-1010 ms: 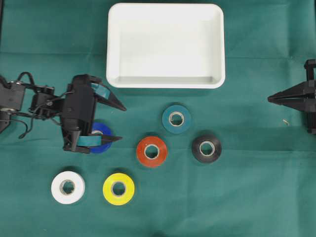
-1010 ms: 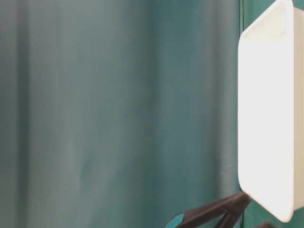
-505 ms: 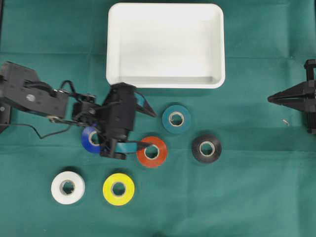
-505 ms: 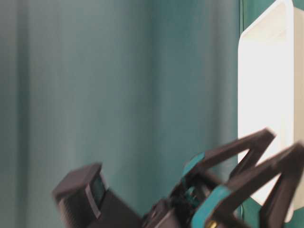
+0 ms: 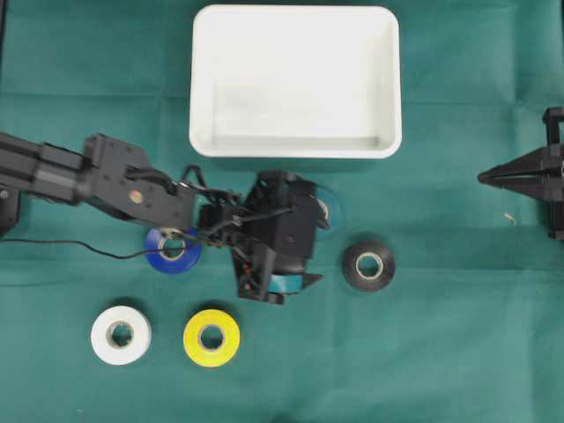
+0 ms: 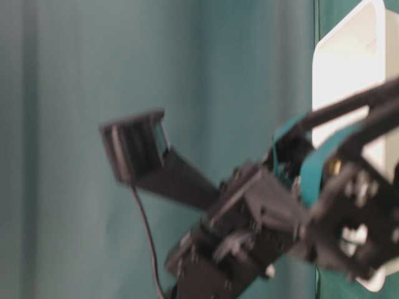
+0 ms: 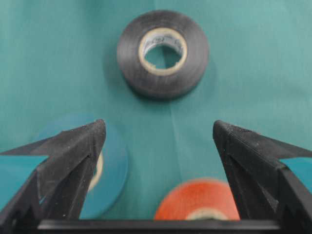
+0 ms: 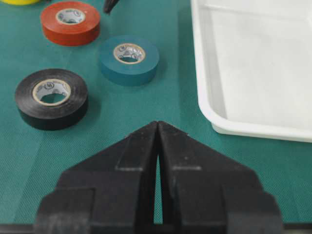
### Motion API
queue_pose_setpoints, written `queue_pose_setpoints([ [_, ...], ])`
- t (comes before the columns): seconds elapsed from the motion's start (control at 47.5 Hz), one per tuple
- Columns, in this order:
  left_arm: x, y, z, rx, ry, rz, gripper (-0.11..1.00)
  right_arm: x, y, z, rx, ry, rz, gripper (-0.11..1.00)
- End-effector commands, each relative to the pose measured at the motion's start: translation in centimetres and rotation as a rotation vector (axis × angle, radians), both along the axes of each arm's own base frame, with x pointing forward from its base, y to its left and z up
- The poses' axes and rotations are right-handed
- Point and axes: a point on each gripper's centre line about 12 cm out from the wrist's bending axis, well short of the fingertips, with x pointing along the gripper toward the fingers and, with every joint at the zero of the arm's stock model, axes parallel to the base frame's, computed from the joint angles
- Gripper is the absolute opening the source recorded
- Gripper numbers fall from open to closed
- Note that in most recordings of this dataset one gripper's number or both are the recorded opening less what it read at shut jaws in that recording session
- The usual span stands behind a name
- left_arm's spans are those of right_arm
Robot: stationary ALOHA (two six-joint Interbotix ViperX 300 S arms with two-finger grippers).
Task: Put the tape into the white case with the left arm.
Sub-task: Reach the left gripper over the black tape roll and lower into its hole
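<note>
The white case (image 5: 295, 145) lies at the back middle and nothing shows inside it. Several tape rolls lie on the green cloth. My left gripper (image 5: 322, 247) is open and holds nothing; its body hides the red tape from above. In the left wrist view, the left gripper (image 7: 158, 127) hovers over bare cloth, with the red tape (image 7: 200, 200) low between the fingers. The teal tape (image 7: 114, 163) is under the left finger and the black tape (image 7: 163, 53) lies ahead. My right gripper (image 8: 157, 124) is shut and empty at the right edge.
Blue tape (image 5: 174, 249) lies under the left arm. White tape (image 5: 121, 334) and yellow tape (image 5: 211, 337) sit near the front left. The black tape (image 5: 368, 262) sits right of the left gripper. The right gripper (image 5: 483, 176) points left, far from the rolls.
My left arm has swept right, from over the blue tape to over the red and teal tapes, with its jaws still wide. The tapes and the right arm have not moved.
</note>
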Motion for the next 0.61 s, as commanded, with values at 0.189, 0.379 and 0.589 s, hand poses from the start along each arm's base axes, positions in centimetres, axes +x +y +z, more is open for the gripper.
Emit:
queue_pose_setpoints([
  [0.189, 2.0, -0.7, 0.4, 0.006, 0.046, -0.010, 0.98, 0.2, 0.0, 0.5, 0.001, -0.018, -0.001, -0.09],
  [0.379, 2.3, -0.8, 0.7, 0.007, 0.047, -0.011, 0.98, 0.2, 0.0, 0.4, -0.001, -0.017, 0.000, -0.09],
  [0.589, 3.5, -1.5, 0.6, 0.007, 0.033, -0.024, 0.98, 0.2, 0.0, 0.4, 0.000, -0.017, -0.001, -0.09],
])
